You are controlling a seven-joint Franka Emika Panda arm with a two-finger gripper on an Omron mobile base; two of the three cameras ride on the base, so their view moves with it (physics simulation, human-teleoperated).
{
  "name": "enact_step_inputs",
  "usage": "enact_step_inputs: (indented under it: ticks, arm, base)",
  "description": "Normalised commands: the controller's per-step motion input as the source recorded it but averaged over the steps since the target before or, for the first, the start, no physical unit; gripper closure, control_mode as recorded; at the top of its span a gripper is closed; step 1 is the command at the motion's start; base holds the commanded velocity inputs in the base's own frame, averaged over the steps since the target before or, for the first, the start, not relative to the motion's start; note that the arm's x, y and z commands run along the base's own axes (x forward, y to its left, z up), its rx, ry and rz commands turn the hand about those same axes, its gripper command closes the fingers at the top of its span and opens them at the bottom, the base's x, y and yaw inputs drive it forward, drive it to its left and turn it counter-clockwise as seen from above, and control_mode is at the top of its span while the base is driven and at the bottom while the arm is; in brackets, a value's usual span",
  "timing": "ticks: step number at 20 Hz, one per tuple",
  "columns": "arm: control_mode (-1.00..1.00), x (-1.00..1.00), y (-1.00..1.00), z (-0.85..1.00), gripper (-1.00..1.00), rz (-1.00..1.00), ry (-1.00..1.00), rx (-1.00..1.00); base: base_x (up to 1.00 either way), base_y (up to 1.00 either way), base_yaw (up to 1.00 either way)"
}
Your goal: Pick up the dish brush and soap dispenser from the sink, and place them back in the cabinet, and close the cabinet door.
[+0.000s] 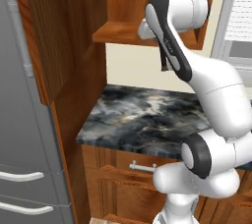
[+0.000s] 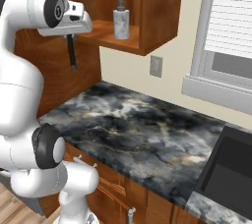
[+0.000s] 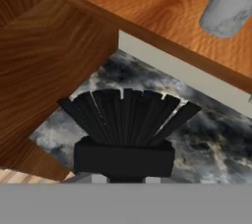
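My gripper (image 2: 70,34) is shut on the dish brush (image 2: 72,52), whose thin dark handle hangs below the hand just in front of the cabinet (image 2: 147,12) shelf. In the left base view the brush (image 1: 163,60) dangles under the gripper (image 1: 160,41) at the shelf's (image 1: 120,34) front edge. The hand view shows dark bristles (image 3: 127,117) fanned above the gripper (image 3: 125,178). The soap dispenser (image 2: 121,19), white with a grey pump, stands upright on the shelf, and its body (image 3: 230,4) is seen at upper right. The cabinet door (image 1: 51,26) stands open to the left. The black sink (image 2: 230,169) lies far right.
Marbled countertop (image 1: 142,115) runs under the cabinet, with wooden drawers (image 1: 123,181) below it. A grey fridge (image 1: 19,159) stands at the left. A wall outlet (image 2: 156,66) and a window (image 2: 231,31) are to the right of the cabinet.
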Motion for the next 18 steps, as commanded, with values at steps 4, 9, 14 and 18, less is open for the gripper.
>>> enact_step_inputs:
  ticks: [4,9,14,18]
  arm:
    - [-1.00,0.51,0.00,0.10,1.00,0.00,-0.02,0.00]
    - [-1.00,0.45,0.00,0.10,1.00,0.00,0.00,0.00]
    - [-1.00,0.40,0.01,0.02,1.00,0.00,0.00,0.00]
    - [-1.00,0.37,0.00,0.02,1.00,0.00,0.00,0.00]
  base:
    - [0.00,0.00,0.00]
    - [0.00,0.00,0.00]
    - [0.00,0.00,0.00]
    - [0.00,0.00,0.00]
